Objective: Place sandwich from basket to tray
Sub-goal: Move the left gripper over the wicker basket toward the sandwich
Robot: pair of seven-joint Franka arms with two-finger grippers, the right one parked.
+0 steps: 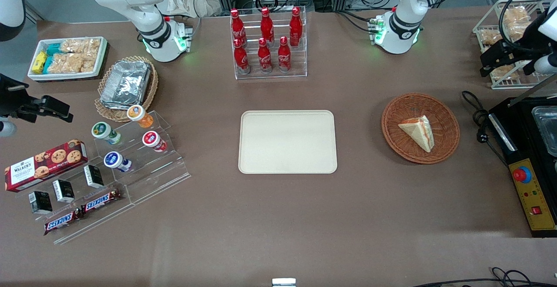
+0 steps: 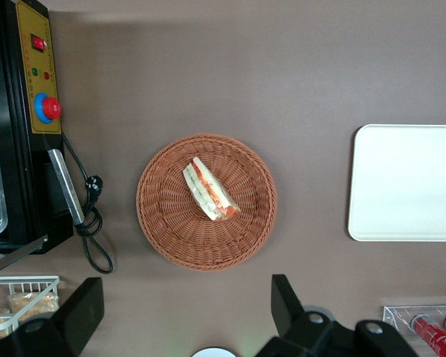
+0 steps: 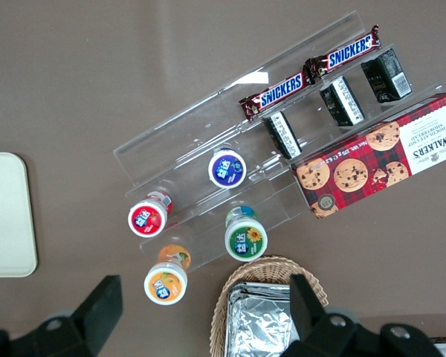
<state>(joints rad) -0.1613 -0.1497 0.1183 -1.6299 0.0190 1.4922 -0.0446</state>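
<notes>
The sandwich [image 1: 417, 131] [image 2: 210, 190], a pale bread wedge with an orange-red and green edge, lies in the round reddish-brown basket [image 1: 394, 108] [image 2: 163, 230]. The cream tray [image 1: 287, 141] [image 2: 409, 182] sits bare beside the basket at the table's middle. My left gripper [image 1: 504, 63] [image 2: 184, 309] hangs high above the table, farther from the front camera than the basket and toward the working arm's end. It is open wide, and its black fingers [image 2: 286, 305] have nothing between them. The wrist view looks straight down on the basket.
A black appliance with a red button [image 1: 522, 175] and a coiled cable [image 1: 476, 113] lie beside the basket at the working arm's end. A wire rack of bagged snacks [image 1: 509, 21] stands by the gripper. A cola bottle rack [image 1: 267, 43] stands farther from the camera than the tray.
</notes>
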